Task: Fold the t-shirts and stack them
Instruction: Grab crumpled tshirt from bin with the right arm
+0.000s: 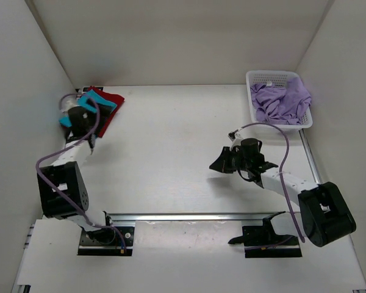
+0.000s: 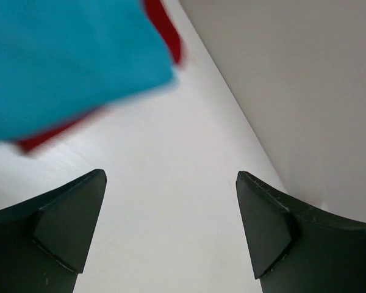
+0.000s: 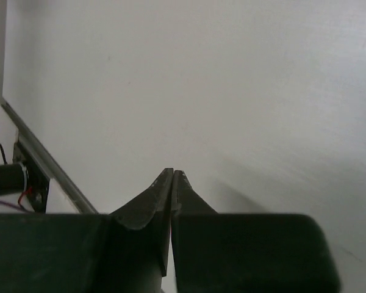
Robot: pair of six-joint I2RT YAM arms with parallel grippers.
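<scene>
At the far left of the table a folded teal t-shirt (image 1: 100, 105) lies on a folded deep red t-shirt (image 1: 110, 110). My left gripper (image 1: 93, 146) hovers just in front of that stack, open and empty. The left wrist view shows the teal t-shirt (image 2: 67, 55) over the red t-shirt (image 2: 165, 30), beyond the spread fingers of the left gripper (image 2: 171, 223). A crumpled lavender t-shirt (image 1: 282, 101) fills the white mesh basket (image 1: 262, 78) at the far right. My right gripper (image 1: 218, 165) is shut and empty over mid-table; in the right wrist view the right gripper (image 3: 172, 174) has its tips pressed together.
White walls enclose the table on the left, back and right. A metal rail (image 1: 195, 217) runs along the near edge by the arm bases, and another rail (image 1: 311, 159) runs down the right side below the basket.
</scene>
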